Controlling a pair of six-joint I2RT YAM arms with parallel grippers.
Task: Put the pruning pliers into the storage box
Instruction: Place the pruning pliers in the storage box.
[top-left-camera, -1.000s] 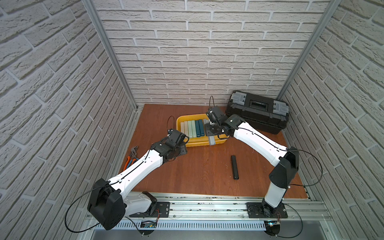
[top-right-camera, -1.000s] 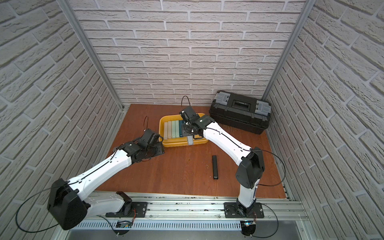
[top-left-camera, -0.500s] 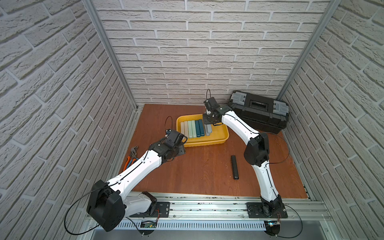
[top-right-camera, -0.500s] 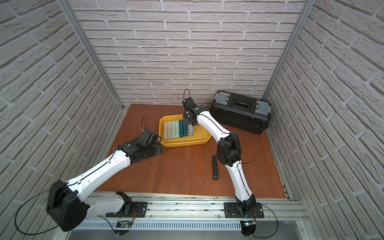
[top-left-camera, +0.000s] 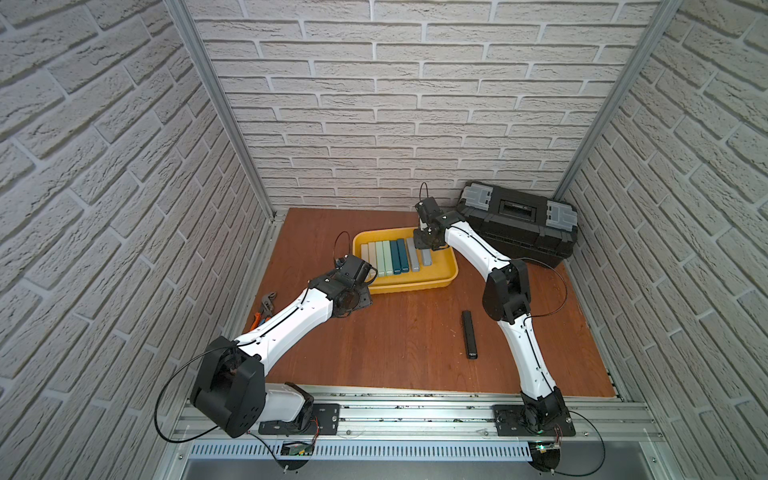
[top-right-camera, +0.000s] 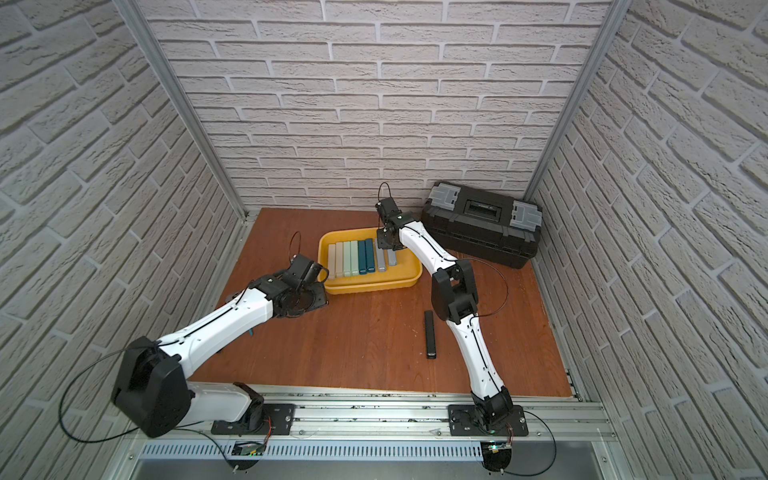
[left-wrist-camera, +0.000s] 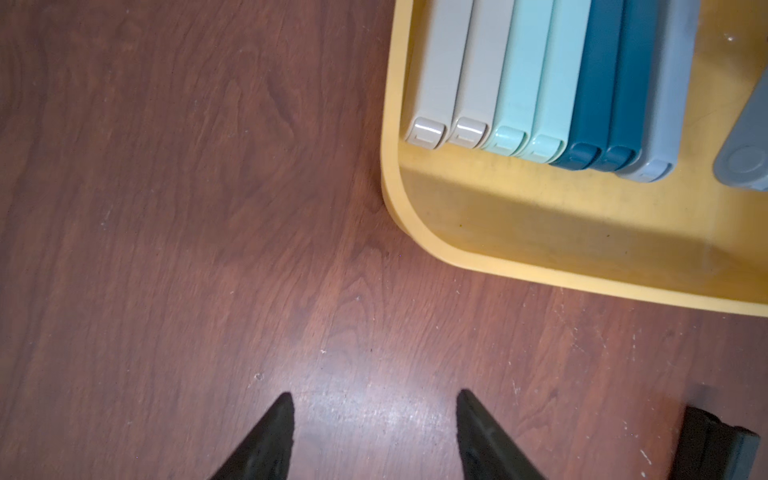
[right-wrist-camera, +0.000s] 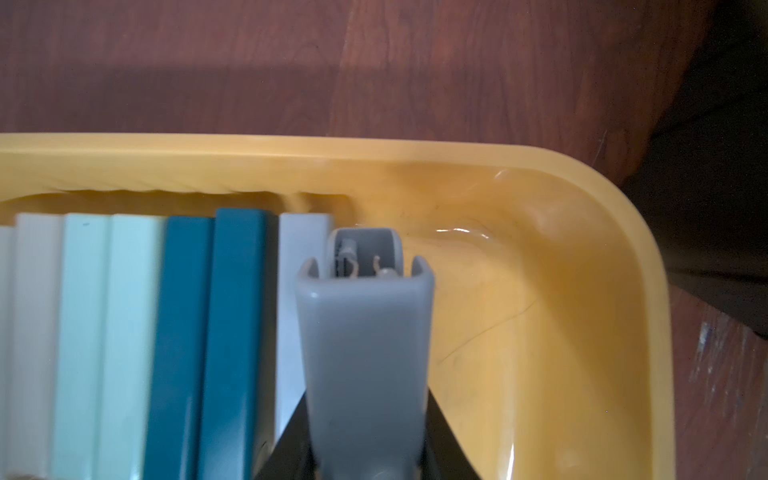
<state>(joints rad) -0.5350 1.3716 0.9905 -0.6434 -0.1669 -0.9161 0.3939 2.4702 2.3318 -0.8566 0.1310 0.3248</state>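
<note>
The right gripper (right-wrist-camera: 365, 436) clamps one grey bar (right-wrist-camera: 365, 345) over the yellow storage box (right-wrist-camera: 615, 195); the left gripper (left-wrist-camera: 374, 399) is spread, holding nothing.

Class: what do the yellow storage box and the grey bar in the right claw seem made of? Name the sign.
The storage box: likely moulded plastic, semi-gloss; rolled rounded rim, soft highlights on its wall. The grey bar: probably plastic, matte; thin-walled hollow end with rounded edges.

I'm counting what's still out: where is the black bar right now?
In both top views the black bar lies flat on the wooden table, outside the yellow tray, in front of it on the robot's right side.
</note>
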